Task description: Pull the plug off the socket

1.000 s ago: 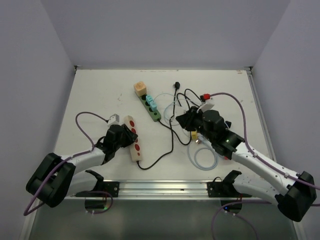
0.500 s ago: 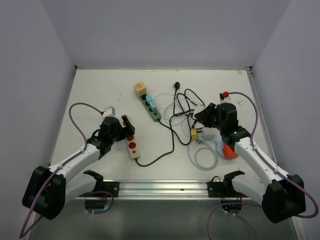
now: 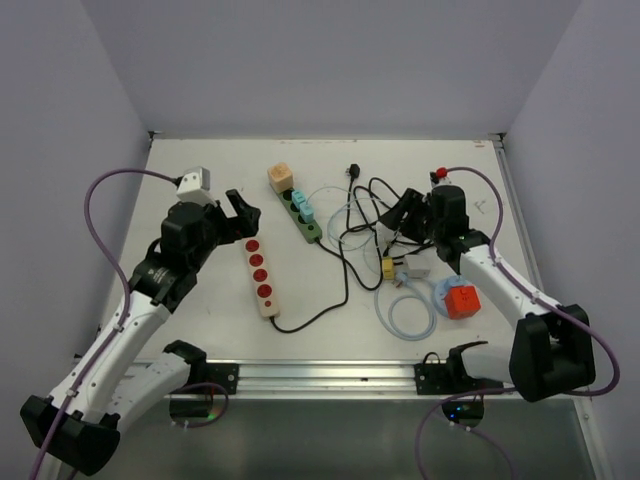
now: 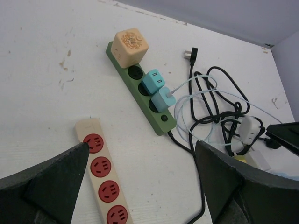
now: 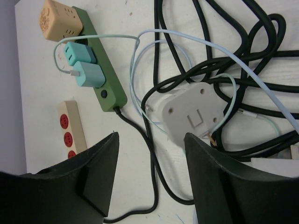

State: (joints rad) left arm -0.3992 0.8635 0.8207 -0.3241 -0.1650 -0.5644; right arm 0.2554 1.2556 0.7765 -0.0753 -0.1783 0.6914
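A beige power strip (image 3: 258,278) with several empty red sockets lies left of centre, also seen in the left wrist view (image 4: 100,177). My left gripper (image 3: 243,212) hangs above its far end, open and empty (image 4: 141,149). A grey-white plug (image 5: 189,114) lies pins-up on a tangle of black and pale blue cables (image 3: 365,215), in no socket. It shows in the left wrist view too (image 4: 250,130). My right gripper (image 3: 403,212) is just over the plug, open, with nothing between its fingers (image 5: 150,140).
A green power strip (image 3: 303,220) holds a beige cube charger (image 3: 280,177) and two teal chargers (image 3: 303,207). A yellow plug (image 3: 388,268), a coiled clear cable (image 3: 405,315) and an orange-red cube (image 3: 461,300) lie front right.
My left gripper opened, let go of the beige strip and rose toward the back. My right arm swung right and back, and its gripper went from shut to open.
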